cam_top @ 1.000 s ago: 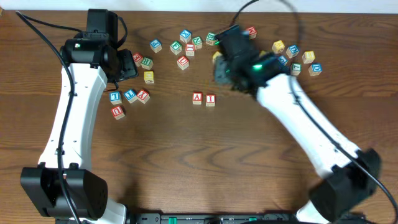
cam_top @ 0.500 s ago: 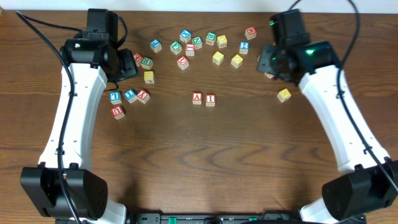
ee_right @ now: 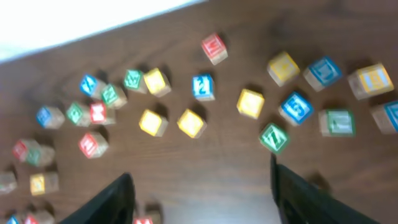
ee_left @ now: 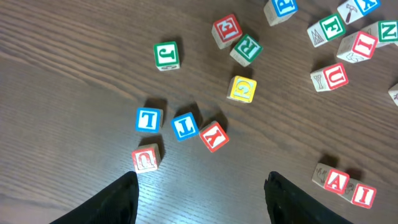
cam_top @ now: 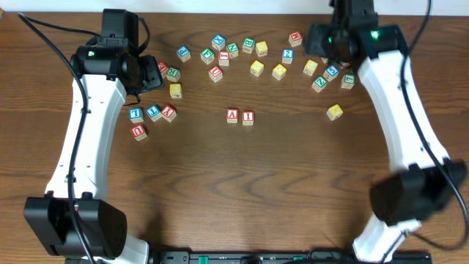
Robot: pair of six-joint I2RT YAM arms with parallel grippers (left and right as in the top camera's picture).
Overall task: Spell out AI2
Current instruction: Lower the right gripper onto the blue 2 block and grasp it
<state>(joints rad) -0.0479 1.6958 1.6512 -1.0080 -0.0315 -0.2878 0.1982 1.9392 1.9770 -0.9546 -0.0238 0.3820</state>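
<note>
Mara: Where do the three pieces stand?

Jon: The red-bordered wooden cube with the red letter A (cam_top: 232,114) lies in the middle of the dark brown wooden worktop (cam_top: 220,191). The wooden cube with the red letter I (cam_top: 248,116) sits right against it on its right side.

Mara: And the numeral?

Jon: The blue-bordered wooden cube with the blue numeral 2 (ee_right: 203,86) is at the far side, in the loose scatter of cubes. It is well apart from that pair and somewhat to the right of it. A plain yellow wooden cube (ee_right: 191,122) lies just nearer than it.

Mara: What is the left pincer doing?

Jon: The left pincer (ee_left: 199,186) hangs over the left part of the worktop, jaws standing apart with nothing between them. Below it lie a blue-bordered L cube (ee_left: 148,119), a blue-bordered T cube (ee_left: 185,126), a red-bordered Y cube (ee_left: 213,136) and a red-bordered U cube (ee_left: 145,159), close together.

Mara: And the right one?

Jon: The right pincer (ee_right: 200,180) is above the far right scatter, jaws wide apart and gripping nothing. Its own view is blurred, so most letters there cannot be read.

Mara: Anything off by itself?

Jon: A lone yellow cube (cam_top: 334,111) lies on the right, nearer than the scatter and apart from it.
</note>
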